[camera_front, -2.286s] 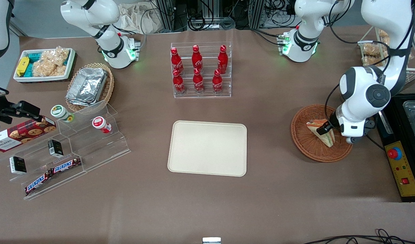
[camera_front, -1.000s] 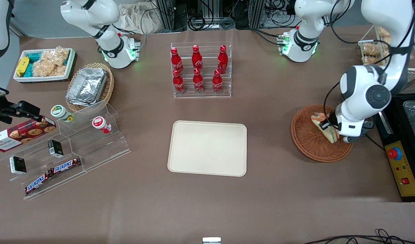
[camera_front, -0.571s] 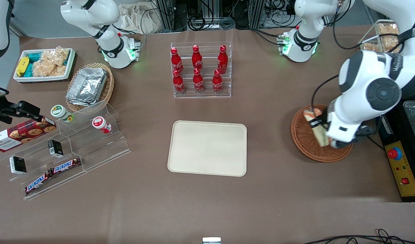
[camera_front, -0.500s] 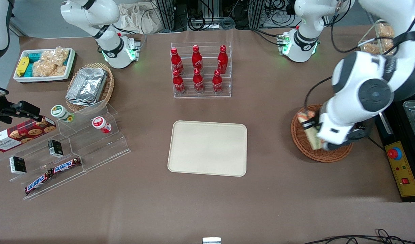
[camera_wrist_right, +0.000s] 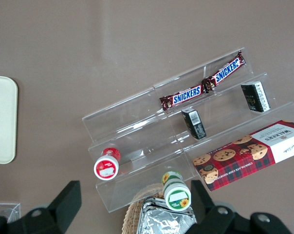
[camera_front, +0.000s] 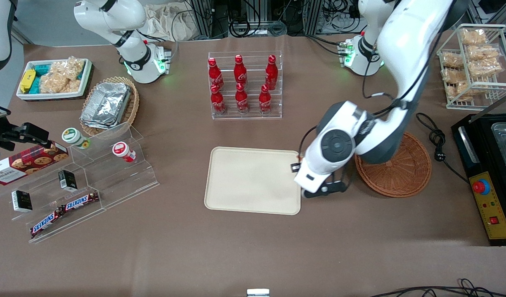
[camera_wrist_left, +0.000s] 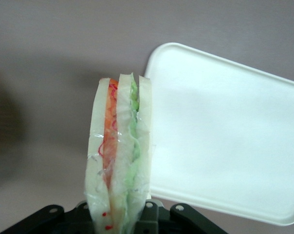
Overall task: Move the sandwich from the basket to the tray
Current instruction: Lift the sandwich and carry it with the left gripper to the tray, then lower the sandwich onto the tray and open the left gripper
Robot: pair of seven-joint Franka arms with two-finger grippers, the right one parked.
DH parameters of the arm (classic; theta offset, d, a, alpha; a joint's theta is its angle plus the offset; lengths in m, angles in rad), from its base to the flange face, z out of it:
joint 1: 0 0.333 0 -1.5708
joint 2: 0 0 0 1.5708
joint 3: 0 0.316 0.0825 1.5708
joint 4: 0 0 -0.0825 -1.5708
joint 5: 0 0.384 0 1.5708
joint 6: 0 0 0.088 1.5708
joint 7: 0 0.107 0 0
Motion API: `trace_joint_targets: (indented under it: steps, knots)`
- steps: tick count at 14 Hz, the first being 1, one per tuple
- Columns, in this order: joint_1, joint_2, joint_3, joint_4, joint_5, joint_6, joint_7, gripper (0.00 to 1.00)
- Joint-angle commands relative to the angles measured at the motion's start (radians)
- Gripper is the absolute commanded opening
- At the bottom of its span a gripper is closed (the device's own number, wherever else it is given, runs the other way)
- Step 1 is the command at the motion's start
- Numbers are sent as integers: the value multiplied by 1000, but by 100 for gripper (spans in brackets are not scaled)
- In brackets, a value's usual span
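My left gripper (camera_wrist_left: 120, 215) is shut on the sandwich (camera_wrist_left: 120, 161), a clear-wrapped wedge of pale bread with orange-red and green filling. It hangs in the air, over the brown table just beside the rim of the cream-beige tray (camera_wrist_left: 225, 136). In the front view the arm's wrist (camera_front: 325, 159) sits above the tray's (camera_front: 253, 180) edge nearest the basket and hides the sandwich. The reddish-brown wicker basket (camera_front: 405, 173) lies toward the working arm's end with nothing in it.
A clear rack of red cola bottles (camera_front: 244, 84) stands farther from the front camera than the tray. A stepped acrylic shelf (camera_front: 92, 177) with snacks lies toward the parked arm's end. A wire rack of bagged snacks (camera_front: 471, 62) and a black appliance (camera_front: 496, 165) flank the basket.
The gripper lifted the sandwich out of the basket and carried it sideways to the tray's near edge. The basket now holds nothing.
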Motion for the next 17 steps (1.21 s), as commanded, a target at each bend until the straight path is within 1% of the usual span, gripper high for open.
trace_joint_targets:
  steps: [1, 3, 6, 7, 8, 9, 10, 14, 17]
  knots:
    - [-32, 61, 2, 46, 44, 54, -23, 0]
    - [-52, 101, 2, 47, 81, 95, -28, 0]
    - [-80, 135, 5, 46, 89, 163, -75, 0]
    - [-80, 138, 5, 46, 87, 163, -86, 5]
    - [-80, 141, 5, 46, 87, 163, -86, 47]
    - [-78, 141, 5, 43, 89, 165, -84, 97]
    - [-78, 139, 6, 43, 89, 165, -84, 100]
    - [-69, 118, 5, 44, 87, 157, -84, 100]
    - [-34, 58, 5, 44, 75, 139, -83, 100]
